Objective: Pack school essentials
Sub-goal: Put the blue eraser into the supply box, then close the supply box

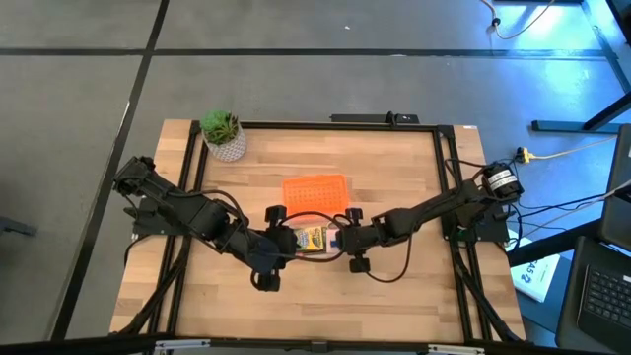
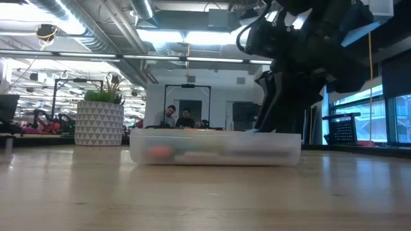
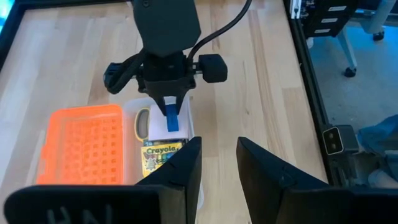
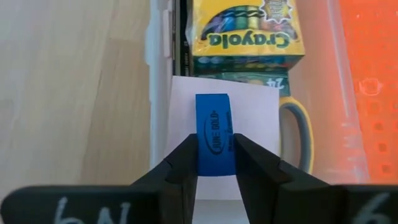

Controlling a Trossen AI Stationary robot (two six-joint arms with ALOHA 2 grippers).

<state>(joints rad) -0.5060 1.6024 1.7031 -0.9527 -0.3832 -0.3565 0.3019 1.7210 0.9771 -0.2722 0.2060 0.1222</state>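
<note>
Left gripper (image 1: 288,247) hovers by the clear box's (image 2: 215,149) near end, jaws apart, empty. Inside: crayon box (image 4: 247,28), scissors (image 4: 297,134), pale pad (image 4: 221,134). Right gripper (image 4: 214,163) is clamped on the blue block (image 4: 215,142) over the pad. Risks: block dropped off-centre could tip against the box wall; both grippers crowd mid-box, could clash. Orange lid (image 1: 315,191) lies just beside the box; open table lies toward the front edge.

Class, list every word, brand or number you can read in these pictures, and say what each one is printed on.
"Crayola": crayon box, also readable in the left wrist view.
"24": side of the crayon box.
Print on the blue eraser held by the right gripper: too small to read surely.
Marks on the gripper fingers: partly cut off, unreadable.
</note>
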